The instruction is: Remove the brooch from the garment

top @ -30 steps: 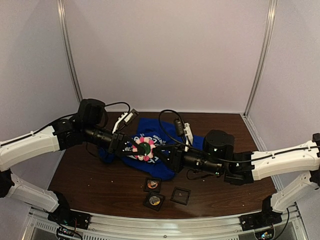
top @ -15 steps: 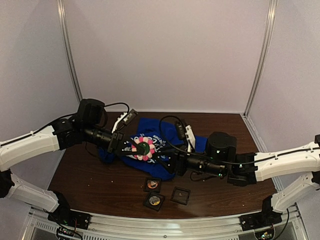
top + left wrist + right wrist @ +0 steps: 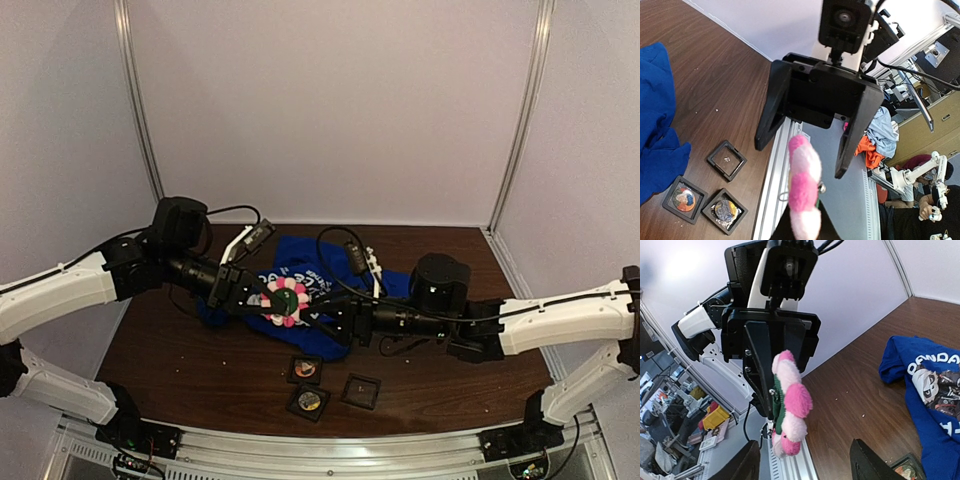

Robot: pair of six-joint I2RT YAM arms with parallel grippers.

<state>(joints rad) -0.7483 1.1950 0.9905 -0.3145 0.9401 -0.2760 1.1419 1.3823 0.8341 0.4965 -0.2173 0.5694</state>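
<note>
Surface (image 3: pixel 200 370): dark wood, pale walls (image 3: pixel 330 110) behind.
Garment (image 3: pixel 300 258): crumpled mid-surface, long axis 9 to 3 o'clock, print up, partly under both arms.
Brooch (image 3: pixel 286 300): held clear above the garment's 7 o'clock part; green back to the front, edge-on to both wrist cameras; pin showing.
Left gripper (image 3: pixel 772 390): jaws clamped on the brooch.
Right gripper (image 3: pixel 807 465): jaws spread wide, holding nothing, at the brooch's 4 o'clock.

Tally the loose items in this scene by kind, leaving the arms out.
Blue T-shirt: 1
Pink-and-white flower brooch: 1
Black square cases: 3
Total: 5
</note>
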